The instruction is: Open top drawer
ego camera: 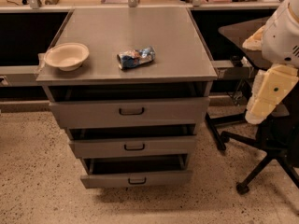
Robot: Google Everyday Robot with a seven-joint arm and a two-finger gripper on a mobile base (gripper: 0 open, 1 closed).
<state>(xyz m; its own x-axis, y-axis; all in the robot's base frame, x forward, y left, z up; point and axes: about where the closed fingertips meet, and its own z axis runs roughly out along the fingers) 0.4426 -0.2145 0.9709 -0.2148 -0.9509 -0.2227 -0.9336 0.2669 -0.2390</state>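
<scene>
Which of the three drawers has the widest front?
The top drawer, just under the cabinet top; the middle drawer and bottom drawer are narrower. The pincer hangs far right, apart from it.

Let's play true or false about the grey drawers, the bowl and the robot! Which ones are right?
1. The beige round bowl sits on the grey metal cabinet top. True.
2. The crumpled blue snack bag lies inside the bowl. False: it lies beside it, not touching.
3. The top drawer has a black loop handle at its middle. True.
4. The robot's gripper grips that handle. False: the gripper hangs far right, by the black office chair, away from the drawers.
</scene>
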